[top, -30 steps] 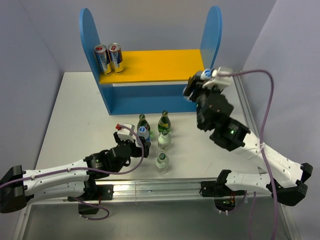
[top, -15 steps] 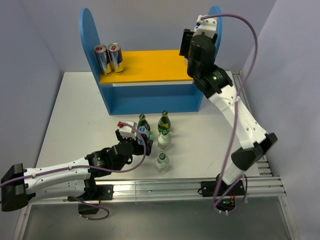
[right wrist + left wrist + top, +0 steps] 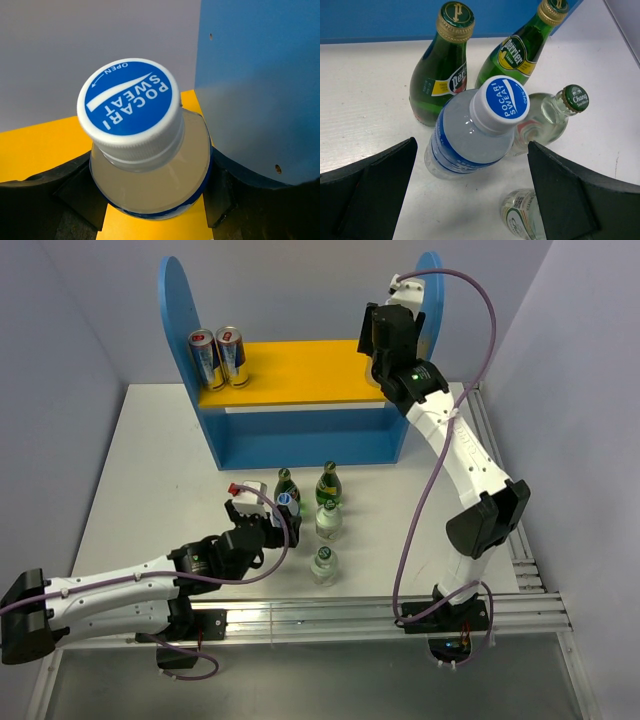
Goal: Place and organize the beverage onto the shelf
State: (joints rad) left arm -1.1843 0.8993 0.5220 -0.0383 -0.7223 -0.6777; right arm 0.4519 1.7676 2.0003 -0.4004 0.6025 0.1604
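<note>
The shelf (image 3: 300, 370) stands at the back, its yellow upper board between tall blue side panels. My right gripper (image 3: 383, 338) is shut on a clear blue-label bottle (image 3: 150, 170) with a white cap, held over the right end of the yellow board (image 3: 40, 145) beside the blue side panel (image 3: 260, 75). I cannot tell whether it touches the board. My left gripper (image 3: 470, 150) is open with the second blue-label bottle (image 3: 470, 130) standing between its fingers, untouched. Two green glass bottles (image 3: 442, 70) (image 3: 520, 50) stand behind it, and two short clear ones (image 3: 550, 112) (image 3: 522, 215) to its right.
Two cans (image 3: 218, 357) stand at the left end of the upper board. The table bottles cluster in front of the shelf (image 3: 310, 510). A metal rail (image 3: 330, 615) runs along the near edge.
My right arm has reached back from in front of the shelf's right end, carrying its bottle over the right end of the upper board. My left gripper has barely moved.
</note>
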